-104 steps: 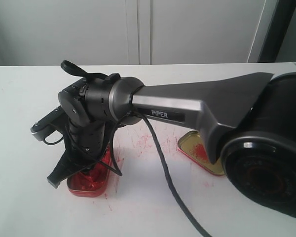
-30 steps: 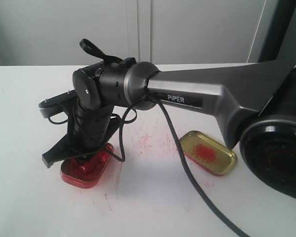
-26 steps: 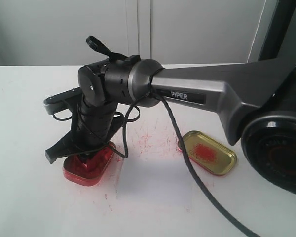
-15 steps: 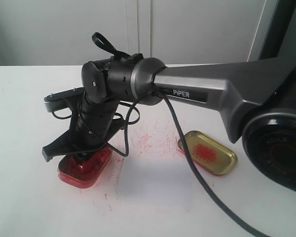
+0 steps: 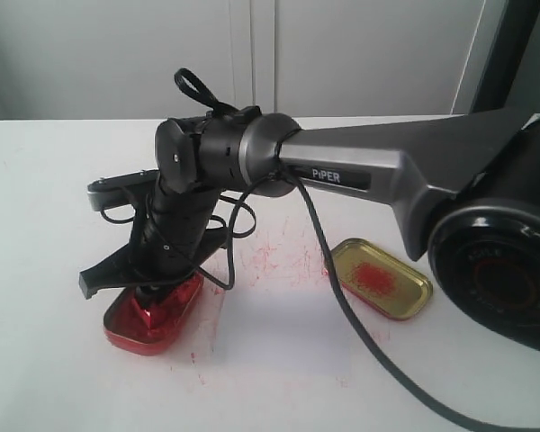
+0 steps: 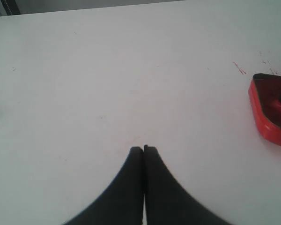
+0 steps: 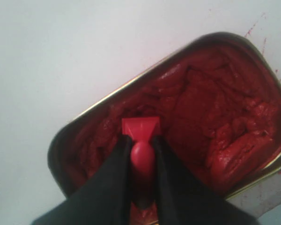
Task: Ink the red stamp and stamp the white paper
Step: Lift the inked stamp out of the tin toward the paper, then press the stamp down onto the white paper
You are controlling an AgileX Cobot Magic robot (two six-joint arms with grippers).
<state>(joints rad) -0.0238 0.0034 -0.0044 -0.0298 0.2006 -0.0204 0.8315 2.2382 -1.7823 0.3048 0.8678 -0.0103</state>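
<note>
The red stamp stands base-down in the lumpy red paste of the ink tin. My right gripper is shut on its knob handle. In the exterior view that gripper reaches across to the left and dips into the ink tin; there the stamp is mostly hidden by the fingers. The white paper lies flat right of the tin, faintly bluish, with red specks near it. My left gripper is shut on nothing above bare table, with a corner of the ink tin beside it.
A gold-coloured tin lid with a red smear lies right of the paper. The right arm's cable hangs across the paper. Red ink flecks mark the table behind the paper.
The right wrist has swung slightly to the right and upward while the fingers stay in the ink tin with the stamp. The tin has shifted a little to the left.
</note>
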